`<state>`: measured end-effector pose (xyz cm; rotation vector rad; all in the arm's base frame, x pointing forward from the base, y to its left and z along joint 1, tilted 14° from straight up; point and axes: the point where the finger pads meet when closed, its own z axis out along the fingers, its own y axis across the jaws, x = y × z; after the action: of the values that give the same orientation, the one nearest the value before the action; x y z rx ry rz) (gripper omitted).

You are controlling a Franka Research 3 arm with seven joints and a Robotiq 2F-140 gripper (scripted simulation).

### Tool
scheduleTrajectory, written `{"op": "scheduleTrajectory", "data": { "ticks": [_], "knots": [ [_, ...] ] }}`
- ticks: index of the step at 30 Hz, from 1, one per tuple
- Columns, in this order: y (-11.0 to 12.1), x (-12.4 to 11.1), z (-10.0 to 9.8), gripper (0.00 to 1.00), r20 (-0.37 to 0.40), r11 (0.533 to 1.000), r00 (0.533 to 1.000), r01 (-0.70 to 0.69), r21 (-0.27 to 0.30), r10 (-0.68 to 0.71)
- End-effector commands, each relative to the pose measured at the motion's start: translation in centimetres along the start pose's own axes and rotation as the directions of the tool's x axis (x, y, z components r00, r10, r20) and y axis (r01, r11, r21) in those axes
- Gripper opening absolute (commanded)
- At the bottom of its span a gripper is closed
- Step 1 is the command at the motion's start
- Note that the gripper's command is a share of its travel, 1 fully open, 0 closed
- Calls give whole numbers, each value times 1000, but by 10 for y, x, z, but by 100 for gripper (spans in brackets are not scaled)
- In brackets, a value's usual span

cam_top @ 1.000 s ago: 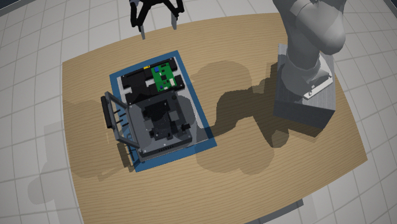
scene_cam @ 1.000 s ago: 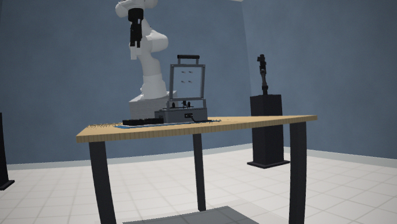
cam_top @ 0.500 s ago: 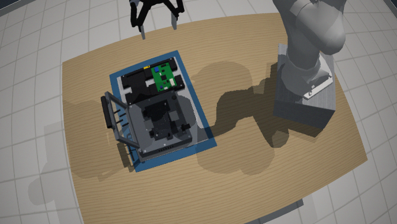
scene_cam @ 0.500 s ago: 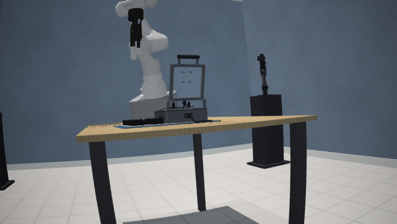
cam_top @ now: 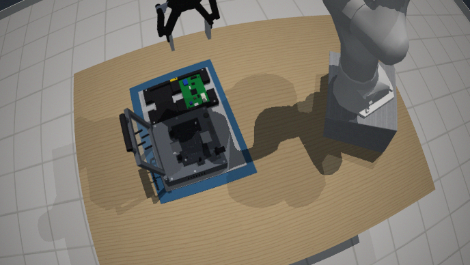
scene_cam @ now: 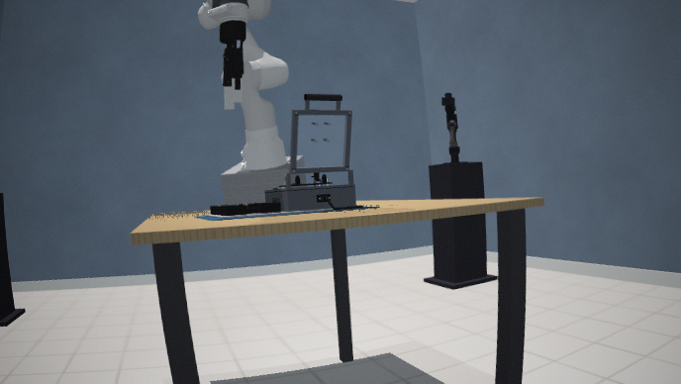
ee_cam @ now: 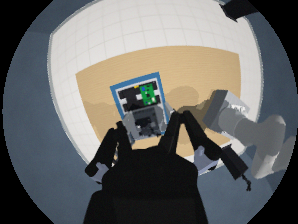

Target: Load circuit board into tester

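Hanging high over the far edge of the table (cam_top: pixel 307 218), the gripper (cam_top: pixel 188 35) is partly open and holds nothing. The board (cam_top: pixel 193 90) lies in the black tray (cam_top: pixel 160 97), right behind the tester (cam_top: pixel 195 150), so no step is done yet.

Things that could go wrong, I think: the gripper has a long way to come down. If it drops off line, its fingers (cam_top: pixel 208 31) could hit the tray wall and not the board's thin edges. The board could then tip or slide. Later, the board could go in turned the wrong way, so its white connector (cam_top: pixel 204 98) would not face the lone black post (cam_top: pixel 205 115). Then the pins, too small to see here, would miss the holes.

Around the tester: the blue mat (cam_top: pixel 246 171) lies under it and the tray. The arm's grey base (cam_top: pixel 362 133) stands well apart from the tester. The lid (scene_cam: pixel 322 139) stands up straight on the tester, its handle (scene_cam: pixel 323 97) on top. It could get in the way of a low sideways move from that side.
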<state>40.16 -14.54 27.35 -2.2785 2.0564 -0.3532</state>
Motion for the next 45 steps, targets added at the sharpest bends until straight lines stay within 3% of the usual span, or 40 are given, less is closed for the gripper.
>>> {"op": "scheduleTrajectory", "data": {
  "ticks": [1, 30, 32, 45],
  "knots": [
    [-3, 2, 10, 58, -4, 1000, 1000, 0, 9, 0],
    [-4, 3, 139, 58, -4, 1000, 1000, 0, 9, 0],
    [-4, 3, 139, 58, -4, 1000, 1000, 0, 9, 0],
    [-4, 3, 186, 58, -4, 1000, 1000, 0, 9, 0]
  ]
}}
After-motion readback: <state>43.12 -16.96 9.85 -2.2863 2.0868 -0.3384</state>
